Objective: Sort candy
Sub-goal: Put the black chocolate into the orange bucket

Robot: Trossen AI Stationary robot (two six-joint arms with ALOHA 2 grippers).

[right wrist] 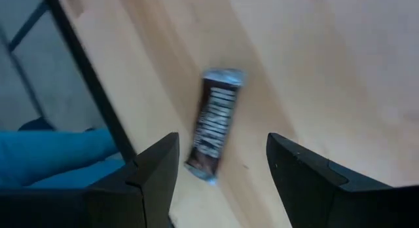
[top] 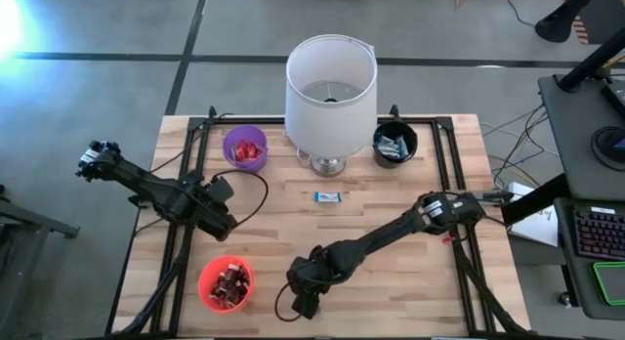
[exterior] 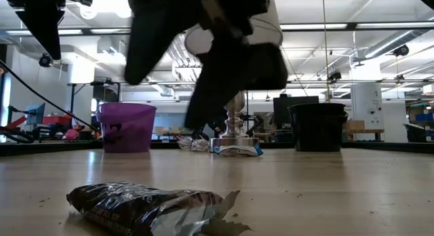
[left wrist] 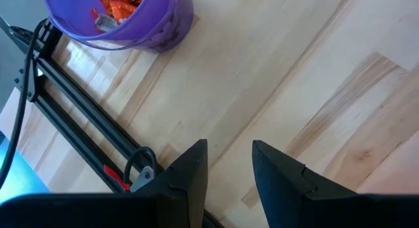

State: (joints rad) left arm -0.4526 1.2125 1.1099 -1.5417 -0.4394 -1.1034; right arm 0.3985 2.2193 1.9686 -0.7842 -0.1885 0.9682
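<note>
Left pincer (top: 223,226) waits open over the wooden counter (top: 391,281) near the purple plastic cup (top: 245,148) holding red candies. A shiny dark brown wrapped mini candy bar (right wrist: 214,120), crinkled silver ends, lies flat at the counter's front edge. Right pincer (right wrist: 219,166) hovers just above it, fingers partly open, not touching.

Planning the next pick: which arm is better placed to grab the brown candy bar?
Right. The right gripper hangs over the brown candy bar, jaws open astride it. The left gripper is near the purple cup.
</note>
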